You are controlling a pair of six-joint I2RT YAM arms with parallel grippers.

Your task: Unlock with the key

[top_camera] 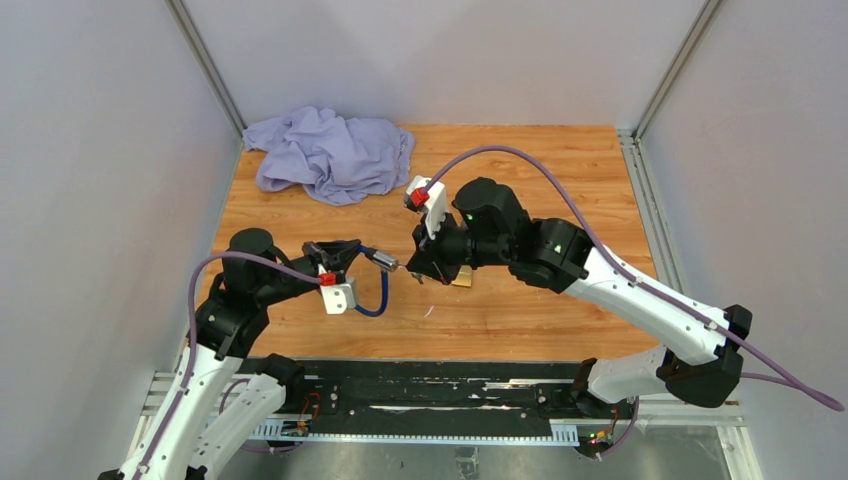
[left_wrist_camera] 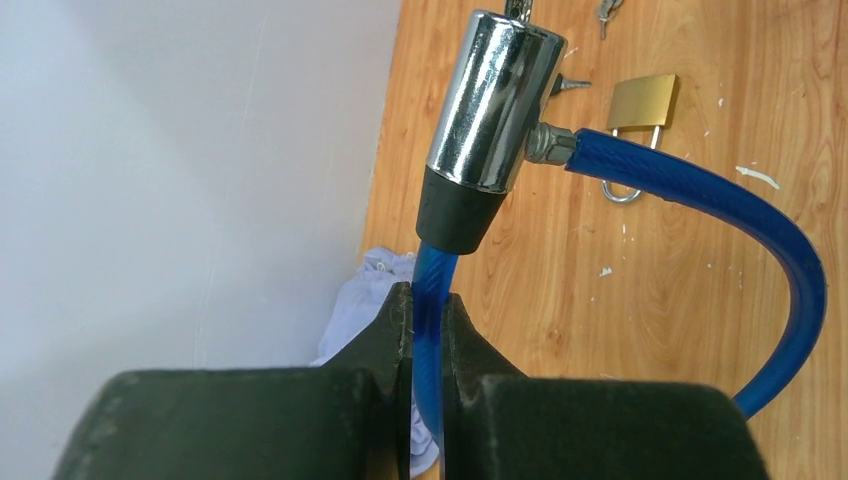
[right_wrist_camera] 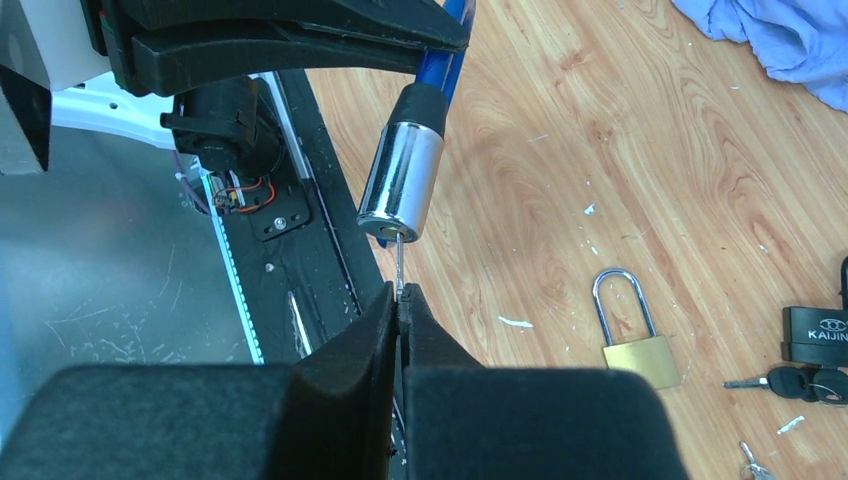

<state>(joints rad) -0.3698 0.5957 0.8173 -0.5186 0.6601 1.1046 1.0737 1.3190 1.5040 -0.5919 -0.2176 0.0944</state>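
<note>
A: Two sets of jaws are in play here. What does each one have?

B: The left jaws are closed tight on the blue cable (left_wrist_camera: 700, 185), just under the black collar of the chrome lock cylinder (left_wrist_camera: 495, 100). They hold it up off the table (top_camera: 560, 190). The cable loops round and runs into a fitting on the cylinder's side.

A: And the right jaws?

B: They are pinched together on the key (right_wrist_camera: 399, 262). Only its thin blade shows, running from their tips up to the cylinder's end face. The blade meets the keyhole there, but I cannot tell how deep it sits.

A: Where over the table is this?

B: Between the two arms, about mid-width and toward the near edge.

A: What else is lying about?

B: A brass padlock (right_wrist_camera: 640, 355) lies flat on the wood, near the right jaws. A black padlock (right_wrist_camera: 818, 335) marked KAIJIN lies further along, with loose keys (right_wrist_camera: 790, 380) just beside it. A crumpled lilac cloth (top_camera: 330, 152) sits at the far left corner.
</note>
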